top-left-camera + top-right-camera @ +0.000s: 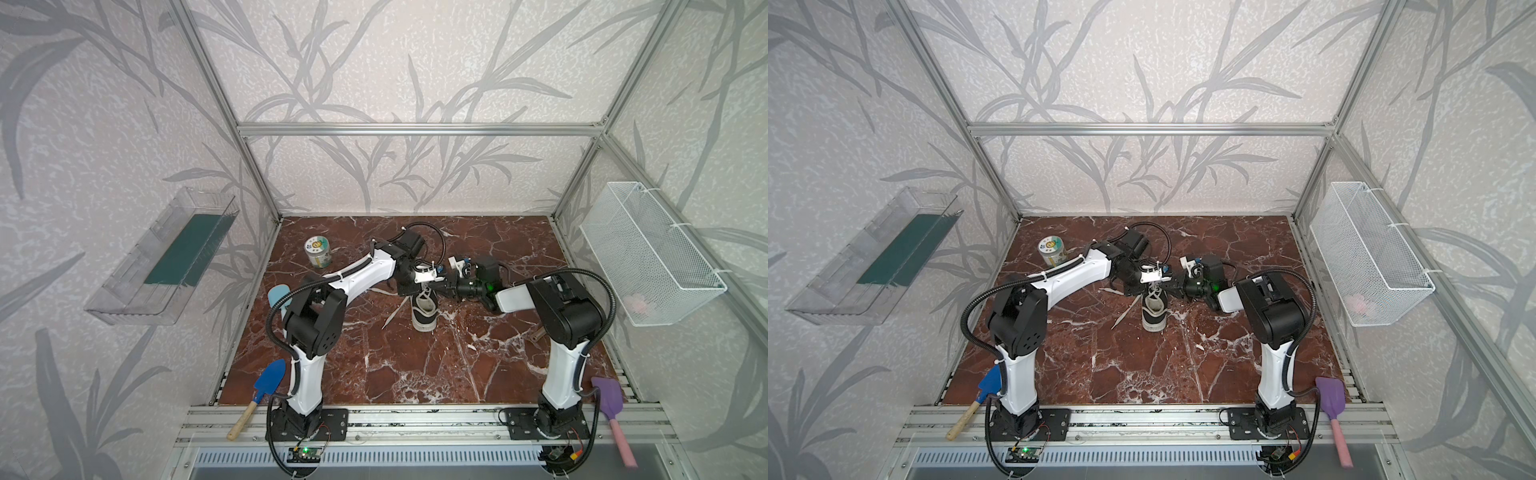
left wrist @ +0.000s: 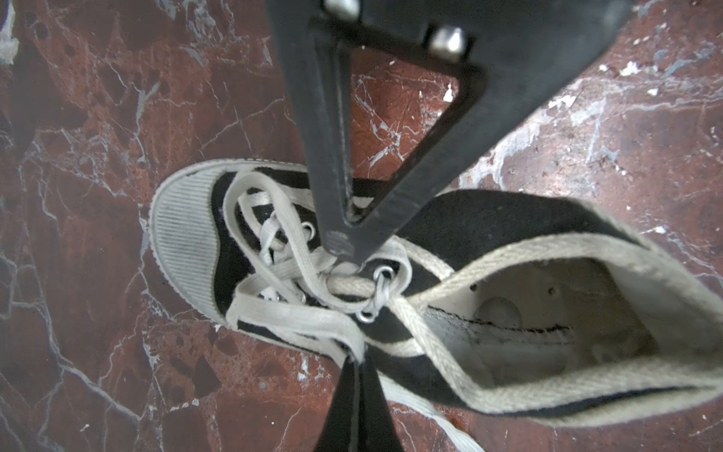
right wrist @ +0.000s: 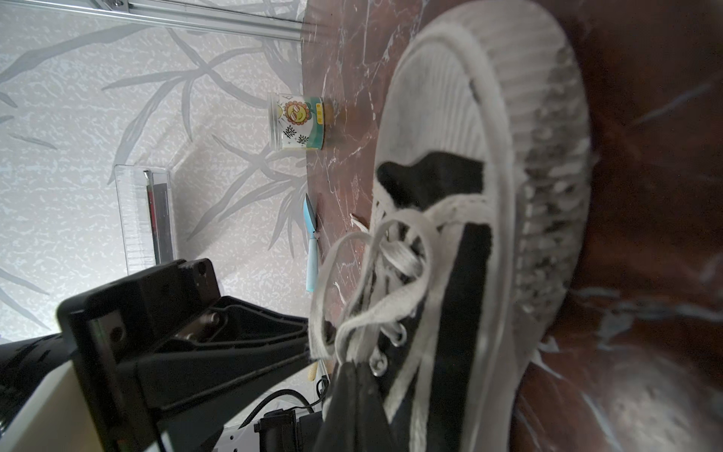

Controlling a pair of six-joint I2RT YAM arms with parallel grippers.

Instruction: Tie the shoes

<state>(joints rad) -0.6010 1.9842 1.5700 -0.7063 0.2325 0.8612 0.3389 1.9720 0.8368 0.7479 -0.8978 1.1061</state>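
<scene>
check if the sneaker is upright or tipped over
Upright. The sneaker sits sole-down on the table, its opening facing up in both top views.

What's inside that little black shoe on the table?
The shoe looks empty. Only its pale insole shows, with a round stamp and a dark seam line. The toe end cannot be seen, because it is covered by the canvas front and the laces.
</scene>
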